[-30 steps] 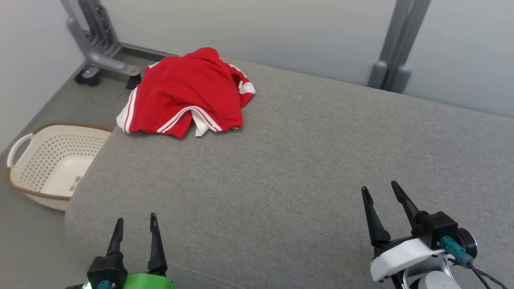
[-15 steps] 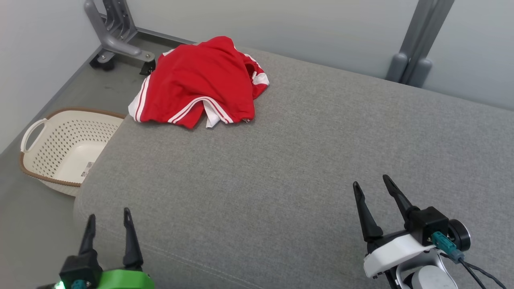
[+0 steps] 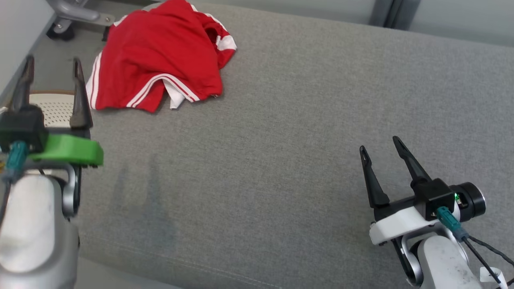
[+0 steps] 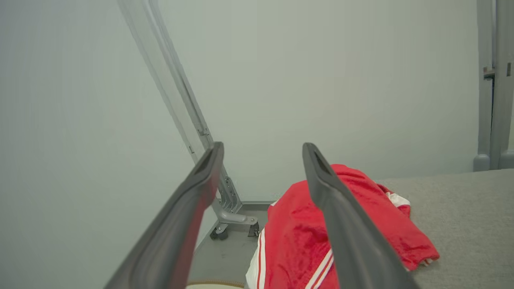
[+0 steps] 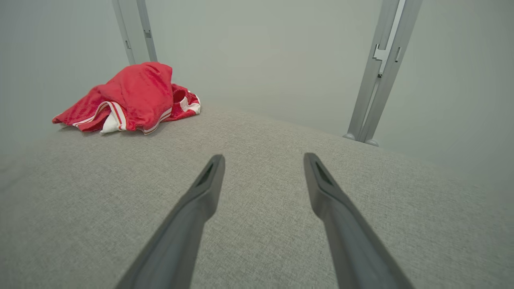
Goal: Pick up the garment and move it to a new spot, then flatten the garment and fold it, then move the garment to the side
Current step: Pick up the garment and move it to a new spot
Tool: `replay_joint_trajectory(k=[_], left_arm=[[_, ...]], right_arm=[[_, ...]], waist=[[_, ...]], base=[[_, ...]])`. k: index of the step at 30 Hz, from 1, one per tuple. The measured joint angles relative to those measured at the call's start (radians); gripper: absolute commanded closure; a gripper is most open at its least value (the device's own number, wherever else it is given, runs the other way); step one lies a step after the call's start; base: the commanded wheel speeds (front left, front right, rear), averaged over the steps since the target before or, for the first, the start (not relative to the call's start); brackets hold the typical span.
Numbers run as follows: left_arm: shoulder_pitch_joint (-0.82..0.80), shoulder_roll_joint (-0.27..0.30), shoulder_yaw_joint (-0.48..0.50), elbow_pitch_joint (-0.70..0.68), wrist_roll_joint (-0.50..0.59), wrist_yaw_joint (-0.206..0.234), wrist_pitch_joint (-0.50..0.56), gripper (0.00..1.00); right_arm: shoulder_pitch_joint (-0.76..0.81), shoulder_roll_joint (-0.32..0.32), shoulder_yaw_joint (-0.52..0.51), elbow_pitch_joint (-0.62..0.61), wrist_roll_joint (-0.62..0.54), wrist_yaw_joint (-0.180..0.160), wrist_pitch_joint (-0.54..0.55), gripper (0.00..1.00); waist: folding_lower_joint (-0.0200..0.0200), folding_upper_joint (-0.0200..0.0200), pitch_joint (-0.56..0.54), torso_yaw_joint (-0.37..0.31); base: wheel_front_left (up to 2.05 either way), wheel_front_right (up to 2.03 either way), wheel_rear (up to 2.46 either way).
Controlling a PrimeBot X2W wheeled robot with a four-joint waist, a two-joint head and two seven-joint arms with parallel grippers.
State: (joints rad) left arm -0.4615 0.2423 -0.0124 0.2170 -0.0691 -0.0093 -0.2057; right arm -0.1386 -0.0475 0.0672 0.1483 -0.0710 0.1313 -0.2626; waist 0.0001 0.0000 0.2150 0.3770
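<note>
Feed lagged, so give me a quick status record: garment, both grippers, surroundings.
garment: red with white stripes, crumpled, at far left corner of grey cushion
left gripper: open, empty, beside cushion's left edge, short of garment
right gripper: open, empty, above bare cushion, right side
basket: cream, perforated, on floor left of cushion
stage: garment not yet picked up

No legible text, brand, number or sign, red garment [image 3: 156, 60] with plain white stripes and no lettering, small white tag [image 3: 489, 275] at the head view's lower right, too small to read
</note>
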Motion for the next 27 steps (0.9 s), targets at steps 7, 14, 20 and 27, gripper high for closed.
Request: replay_joint_trajectory(k=[7, 14, 20, 27], left_arm=[[-0.276, -0.008, -0.022, 0.255, -0.040, -0.046, 0.108, 0.00], [-0.402, -0.032, -0.038, 0.495, -0.086, -0.080, 0.165, 0.00], [-0.450, -0.050, -0.036, 0.644, -0.123, -0.092, 0.159, 0.00], [-0.497, -0.064, -0.031, 0.750, -0.165, -0.104, 0.133, 0.00]], right_arm=[[-0.034, 0.000, -0.021, -0.026, -0.051, 0.000, 0.000, 0.00], [-0.058, 0.000, -0.044, -0.064, -0.085, 0.000, 0.000, 0.00], [-0.059, -0.001, -0.057, -0.078, -0.108, 0.000, 0.000, 0.00], [-0.070, 0.000, -0.061, -0.089, -0.110, 0.000, 0.000, 0.00]], waist=[[0.0000, 0.0000, 0.113, -0.050], [0.0000, 0.0000, 0.218, -0.095], [0.0001, 0.0000, 0.289, -0.129], [0.0001, 0.0000, 0.322, -0.166]], base=[[0.00, 0.00, 0.00], [0.00, 0.00, 0.00], [0.00, 0.00, 0.00], [0.00, 0.00, 0.00]])
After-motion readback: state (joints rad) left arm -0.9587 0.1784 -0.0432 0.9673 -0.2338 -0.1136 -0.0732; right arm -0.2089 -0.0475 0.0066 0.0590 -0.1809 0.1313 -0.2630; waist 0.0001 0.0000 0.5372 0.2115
